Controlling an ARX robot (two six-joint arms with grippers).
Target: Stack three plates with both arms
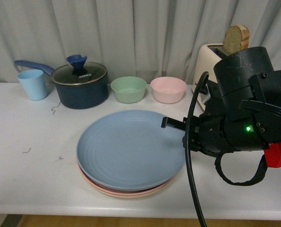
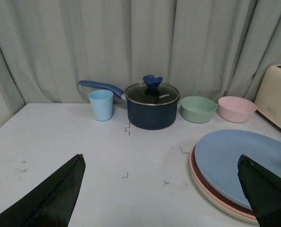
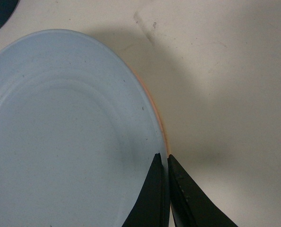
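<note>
- The pale grey curtain (image 1: 131,33) closes off the far side, well beyond both pincers.
- The white counter (image 1: 36,165) is lightly scuffed with a few dark specks. A broad bare stretch lies ahead of the left pincer (image 2: 160,158), and more bare surface lies on the outer side of the right pincer (image 3: 164,156).
- The right arm (image 1: 246,99), black with a green light and a red part, hangs over the counter's right side.
- The blue plate (image 1: 131,149) tops the stack, reaching from the right pincer toward the robot's left. The two lower plates (image 1: 131,194), dark red-brown and pale pink, show only thin rims.
- The right pincer is closed almost to nothing, its fingers (image 3: 152,194) at the blue plate's rim on the edge nearest the arm.
- The left pincer is spread wide with nothing between its fingers (image 2: 55,198); the stack sits to its right, apart from it.
- Beyond the stack stand a dark lidded pot (image 1: 81,85), a green bowl (image 1: 128,90) and a pink bowl (image 1: 168,90).
- A cream toaster (image 1: 208,61) stands behind the right pincer.
- A light blue cup (image 1: 33,84) is farthest from the right pincer.
</note>
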